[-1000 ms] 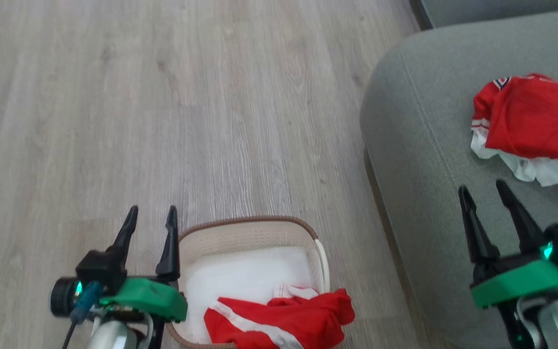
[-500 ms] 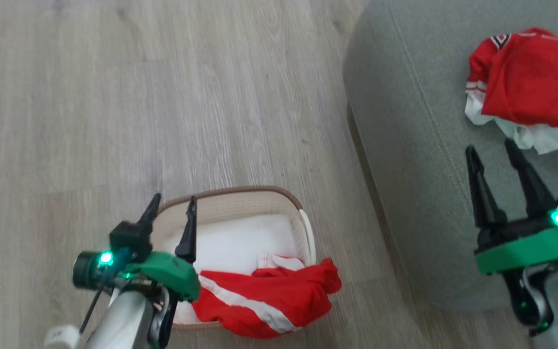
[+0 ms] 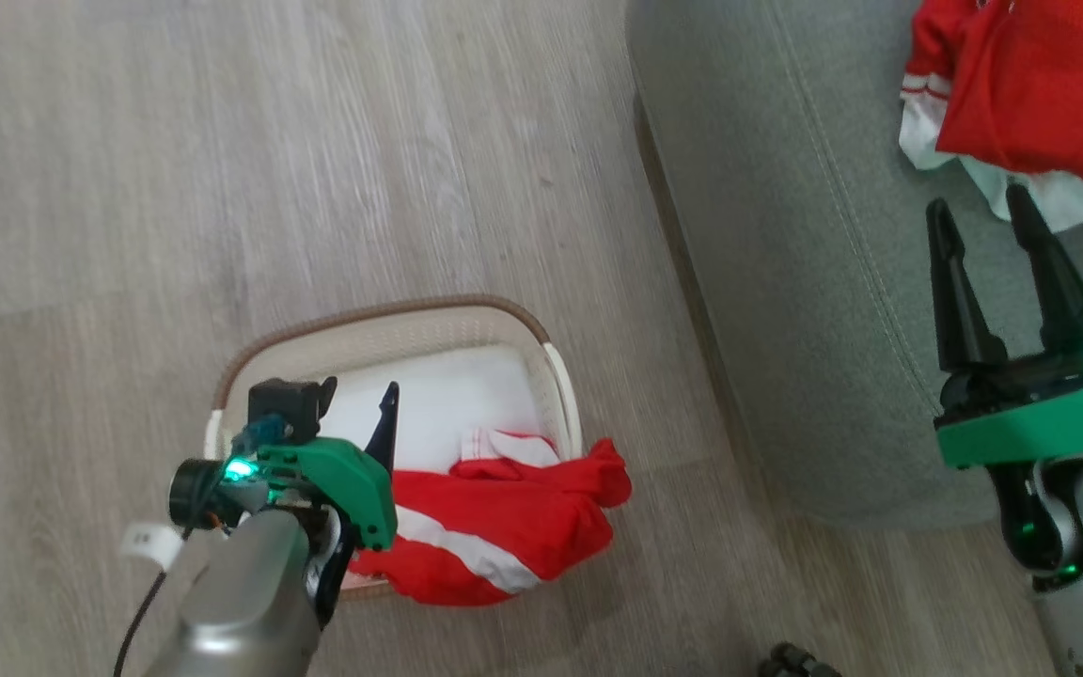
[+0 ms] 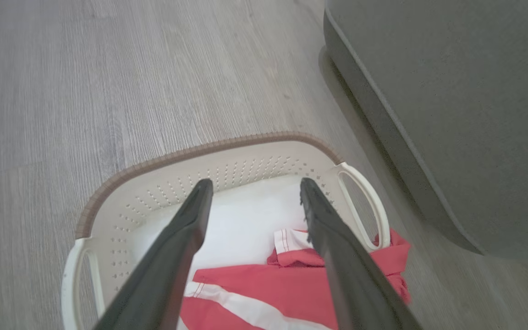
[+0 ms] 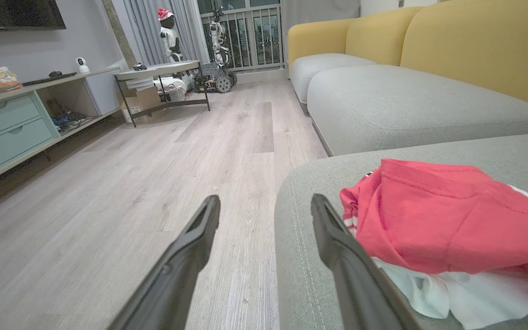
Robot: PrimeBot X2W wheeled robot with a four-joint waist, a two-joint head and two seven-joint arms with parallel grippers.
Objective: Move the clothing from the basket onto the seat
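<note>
Left gripper (image 3: 358, 387), spread and empty, has shifted from beside the basket (image 3: 382, 315) to above it at lower centre — the red garment (image 3: 494, 527) draped over its rim comes next — while the right gripper (image 3: 976, 202), also spread, hovers over the seat (image 3: 786, 282).

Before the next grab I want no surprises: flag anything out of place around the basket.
The red garment in the basket is not fully inside: it drapes over the rim by the handle on the seat side, one fold hanging outside over the floor. Nothing looks spilled or damaged.
</note>
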